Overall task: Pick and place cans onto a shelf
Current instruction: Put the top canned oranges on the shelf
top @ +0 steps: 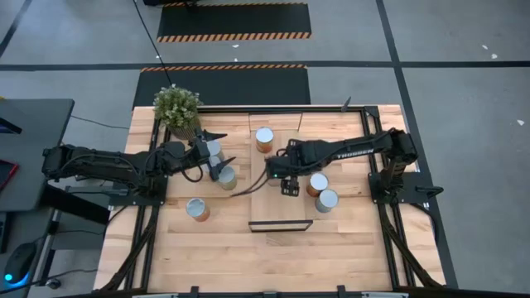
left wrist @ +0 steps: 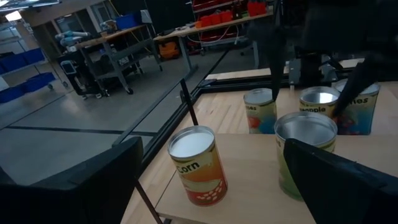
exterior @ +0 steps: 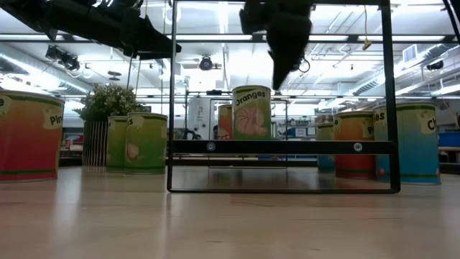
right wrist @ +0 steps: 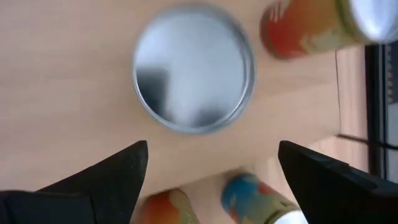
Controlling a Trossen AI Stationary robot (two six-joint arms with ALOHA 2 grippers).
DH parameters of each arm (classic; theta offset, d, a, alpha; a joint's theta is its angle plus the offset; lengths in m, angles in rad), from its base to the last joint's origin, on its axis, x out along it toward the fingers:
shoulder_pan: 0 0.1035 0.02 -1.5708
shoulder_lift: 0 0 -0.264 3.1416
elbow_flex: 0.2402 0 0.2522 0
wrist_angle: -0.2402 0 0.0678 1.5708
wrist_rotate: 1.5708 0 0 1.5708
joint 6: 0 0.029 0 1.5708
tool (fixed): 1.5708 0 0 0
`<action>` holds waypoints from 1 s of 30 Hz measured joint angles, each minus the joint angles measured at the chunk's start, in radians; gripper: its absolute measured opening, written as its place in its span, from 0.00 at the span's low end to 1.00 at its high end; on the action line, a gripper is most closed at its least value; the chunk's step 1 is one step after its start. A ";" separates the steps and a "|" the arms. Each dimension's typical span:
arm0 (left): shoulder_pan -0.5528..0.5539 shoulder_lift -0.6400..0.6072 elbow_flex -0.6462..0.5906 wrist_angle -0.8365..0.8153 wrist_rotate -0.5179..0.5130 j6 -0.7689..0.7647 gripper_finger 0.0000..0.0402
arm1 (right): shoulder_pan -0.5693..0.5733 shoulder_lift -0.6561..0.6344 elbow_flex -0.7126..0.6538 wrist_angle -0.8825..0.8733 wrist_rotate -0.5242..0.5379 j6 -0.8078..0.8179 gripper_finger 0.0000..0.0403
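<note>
The shelf (top: 281, 211) is a narrow light-wood board in a dark frame at mid-table. An orange can (top: 264, 139) stands on its far end. A second can, its silver top (right wrist: 193, 78) facing the camera, stands on the shelf right under my right gripper (right wrist: 211, 180). That gripper (top: 280, 170) points down, open and empty, above this can (exterior: 251, 111). My left gripper (top: 224, 147) is open and empty, raised over a silver-topped can (top: 214, 149) and a green can (top: 225, 178) left of the shelf. In the left wrist view the green can (left wrist: 305, 143) shows beside one finger (left wrist: 339, 183).
A potted plant (top: 176, 108) stands at the far left corner. One can (top: 197, 209) stands on the table near the left arm. An orange can (top: 317, 184) and a teal can (top: 326, 200) stand right of the shelf. The near half of the tabletop (top: 273, 257) is bare wood.
</note>
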 joint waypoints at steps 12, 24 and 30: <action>0.000 0.000 0.000 -0.016 0.000 -0.027 0.99 | -0.073 0.002 -0.147 0.301 0.012 -0.037 0.90; 0.000 0.000 0.000 -0.040 0.000 -0.027 0.99 | -0.093 0.002 -0.102 0.322 0.025 -0.027 0.88; 0.000 0.000 0.000 -0.039 0.000 -0.026 0.99 | 0.014 0.001 -0.089 0.331 0.158 -0.092 0.88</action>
